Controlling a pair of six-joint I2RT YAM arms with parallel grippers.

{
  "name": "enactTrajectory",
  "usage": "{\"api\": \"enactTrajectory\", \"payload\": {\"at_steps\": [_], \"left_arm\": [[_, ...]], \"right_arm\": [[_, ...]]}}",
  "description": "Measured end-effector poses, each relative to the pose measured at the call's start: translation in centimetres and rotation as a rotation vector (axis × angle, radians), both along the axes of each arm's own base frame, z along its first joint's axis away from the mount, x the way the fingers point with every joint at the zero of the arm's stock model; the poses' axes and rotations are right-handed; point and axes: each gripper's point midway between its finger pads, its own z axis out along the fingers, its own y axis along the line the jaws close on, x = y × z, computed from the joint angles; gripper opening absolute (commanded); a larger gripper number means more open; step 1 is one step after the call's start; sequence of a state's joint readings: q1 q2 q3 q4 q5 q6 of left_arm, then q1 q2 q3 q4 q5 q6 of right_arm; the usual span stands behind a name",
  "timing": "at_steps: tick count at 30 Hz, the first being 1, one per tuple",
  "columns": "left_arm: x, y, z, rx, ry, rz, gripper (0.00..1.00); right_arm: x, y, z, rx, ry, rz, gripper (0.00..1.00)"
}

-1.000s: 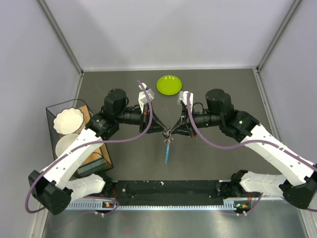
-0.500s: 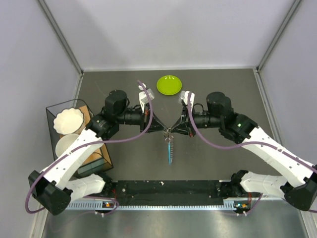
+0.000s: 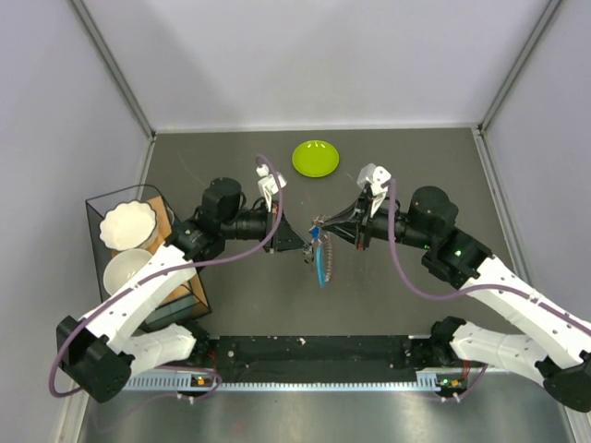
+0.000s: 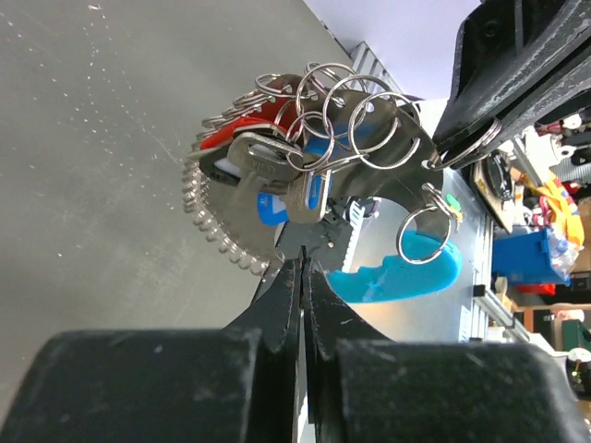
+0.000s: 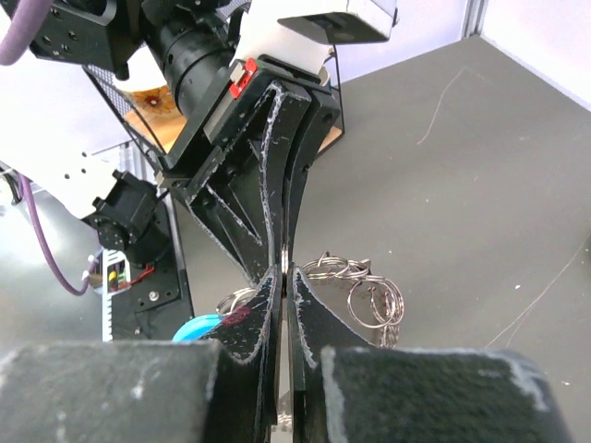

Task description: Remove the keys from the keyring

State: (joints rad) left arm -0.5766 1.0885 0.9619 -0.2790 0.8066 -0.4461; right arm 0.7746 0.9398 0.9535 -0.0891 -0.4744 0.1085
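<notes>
The keyring [image 3: 317,242] hangs above the table between both grippers. In the left wrist view its beaded chain [image 4: 214,224], several split rings [image 4: 343,92] and blue crescent piece [image 4: 397,272] show, with the keys [image 4: 268,175], red and blue headed, bunched on it. My left gripper [image 3: 301,247] is shut beside the keyring's lower edge [image 4: 303,261]. My right gripper [image 3: 322,231] is shut on one split ring [image 5: 286,275]; its fingers [image 4: 517,65] show in the left wrist view. The blue piece [image 3: 321,268] dangles below.
A lime-green round plate [image 3: 315,158] lies on the table behind the grippers. A wire basket [image 3: 148,254] with white bowls stands at the left edge. A black rail [image 3: 314,351] runs along the near edge.
My right arm has risen a little and tilted its wrist up. The keyring has shifted slightly up and right, and the blue piece has swung. My left gripper came down a little.
</notes>
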Motion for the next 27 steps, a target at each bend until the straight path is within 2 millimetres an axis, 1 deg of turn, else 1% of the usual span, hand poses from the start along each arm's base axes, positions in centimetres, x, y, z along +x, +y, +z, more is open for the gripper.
{"api": "enactTrajectory", "payload": {"at_steps": [3, 11, 14, 19, 21, 23, 27], "left_arm": [[-0.1, 0.0, -0.1, -0.012, 0.020, 0.010, 0.00], [0.6, 0.2, -0.6, 0.012, 0.007, 0.050, 0.00], [1.3, 0.7, -1.4, 0.058, -0.008, 0.092, 0.00], [3.2, 2.2, -2.7, 0.177, -0.066, 0.198, 0.00], [4.0, 2.8, -3.0, 0.220, -0.094, 0.233, 0.00], [4.7, 3.4, -3.2, 0.257, -0.121, 0.267, 0.00], [6.7, 4.5, -3.8, 0.351, -0.167, 0.340, 0.00]], "right_arm": [[0.1, 0.1, 0.4, 0.023, -0.012, -0.004, 0.00], [0.0, -0.2, 0.9, 0.041, -0.022, -0.015, 0.00], [0.0, -0.4, 1.3, 0.050, -0.031, -0.022, 0.00], [0.1, -0.7, 1.6, 0.058, -0.044, -0.041, 0.00], [0.0, -1.1, 1.2, 0.053, -0.049, -0.053, 0.00], [0.4, -1.6, 0.6, 0.035, -0.044, -0.089, 0.00], [2.8, -3.5, -1.3, -0.035, -0.005, -0.245, 0.00]]}}
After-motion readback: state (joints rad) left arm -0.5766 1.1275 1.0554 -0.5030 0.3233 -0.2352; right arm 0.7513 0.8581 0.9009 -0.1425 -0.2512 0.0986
